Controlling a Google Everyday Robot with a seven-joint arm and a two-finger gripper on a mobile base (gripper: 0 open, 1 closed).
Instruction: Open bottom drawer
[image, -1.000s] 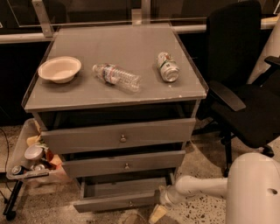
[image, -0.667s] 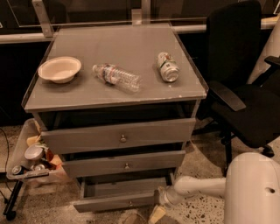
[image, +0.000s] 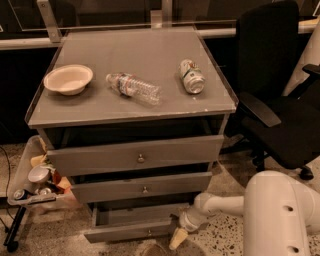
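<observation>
Gripper: the gripper (image: 179, 234) is low, near the floor, at the right end of the bottom drawer's front panel, its cream-coloured tip pointing down and to the left.
Grip state: it is released; whether it touches the panel's right corner or only sits just beside it cannot be told.
Arm: the white arm (image: 220, 204) reaches in from the right, from the rounded white robot body (image: 280, 215) in the lower right corner.
Bottom drawer: the bottom drawer (image: 125, 232) is the lowest of three in the grey cabinet, with the slimmest front. It stands pulled out partway, further than the two above it.
Bottom drawer, look: plain grey inside (image: 140, 215) shows behind the front panel, with a small round knob (image: 149, 232) at the panel's centre.
Other drawers: the middle drawer (image: 110, 190) and the top drawer (image: 100, 159) are each slightly out, with dark gaps above them.
Worktop: the grey worktop (image: 125, 50) carries a pale bowl (image: 68, 79) at the left, a clear plastic bottle (image: 133, 88) lying on its side in the middle, and a can (image: 192, 76) lying on its side at the right.
Surroundings: a black office chair (image: 280, 100) stands to the right of the cabinet; a cluttered tray (image: 37, 180) sits at its left.
</observation>
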